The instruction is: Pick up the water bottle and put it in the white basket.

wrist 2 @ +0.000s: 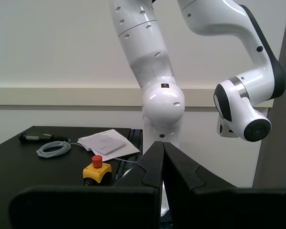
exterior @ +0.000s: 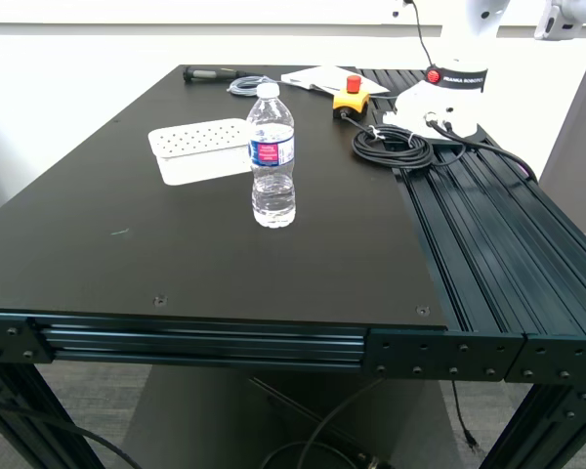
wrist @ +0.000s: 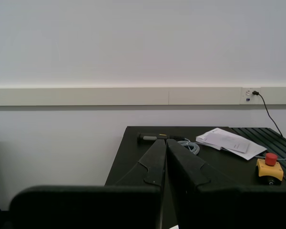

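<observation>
Nothing done yet: the water bottle [exterior: 272, 156] stands untouched on the counter [exterior: 195, 254] beside the white basket [exterior: 201, 149]. My first claw [wrist: 165, 143] and second claw [wrist 2: 162, 145] are pressed together, empty.

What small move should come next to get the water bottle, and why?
Probably open one gripper and bring it down toward the water bottle. My first gripper and my second gripper are both shut, empty and raised, looking at the far wall. The bottle stands upright and untouched beside the white basket, nearer the table's front edge.
</observation>
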Tool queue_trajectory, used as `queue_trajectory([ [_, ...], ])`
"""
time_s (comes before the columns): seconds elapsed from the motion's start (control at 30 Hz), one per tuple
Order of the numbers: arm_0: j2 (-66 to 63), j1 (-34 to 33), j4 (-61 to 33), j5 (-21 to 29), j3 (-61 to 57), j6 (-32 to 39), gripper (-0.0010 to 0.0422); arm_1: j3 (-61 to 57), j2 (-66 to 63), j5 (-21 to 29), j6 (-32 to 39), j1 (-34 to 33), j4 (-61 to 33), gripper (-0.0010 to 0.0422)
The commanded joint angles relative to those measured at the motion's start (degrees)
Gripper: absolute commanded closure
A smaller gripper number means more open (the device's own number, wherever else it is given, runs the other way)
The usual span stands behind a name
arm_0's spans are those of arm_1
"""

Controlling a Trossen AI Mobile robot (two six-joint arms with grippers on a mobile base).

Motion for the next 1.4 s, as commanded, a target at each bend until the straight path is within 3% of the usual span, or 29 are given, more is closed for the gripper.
queue_trajectory([
  [0.03, -0.02, 0.04, 0.15, 0.07, 0.07, 0.15, 0.0412, 0.02, -0.02, 0.15, -0.04, -0.02, 0.22, 0.0413],
  [0.67, -0.02, 0.04, 0.15, 0.07, 0.07, 0.15, 0.0412, 0.02, 0.26, 1.38, -1.18, -0.04, 0.2, 0.0412],
  [0.9, -0.02, 0.04, 0.17, 0.07, 0.07, 0.15, 0.0412, 0.02, 10.03, 24.37, 6.27, -0.15, 0.17, 0.0412],
  [1.0, -0.02, 0.04, 0.17, 0.07, 0.07, 0.13, 0.0412, 0.04, 17.11, 28.74, 6.27, -0.76, 0.17, 0.0412],
  [1.13, -0.02, 0.04, 0.15, 0.07, 0.07, 0.13, 0.0412, 1.42, 25.79, 40.98, 6.82, -1.62, 0.24, 0.0412],
  [1.4, -0.02, 0.04, 0.15, 0.07, 0.07, 0.15, 0.0412, 8.26, 37.33, 51.89, 11.72, -3.89, 0.55, 0.0412],
])
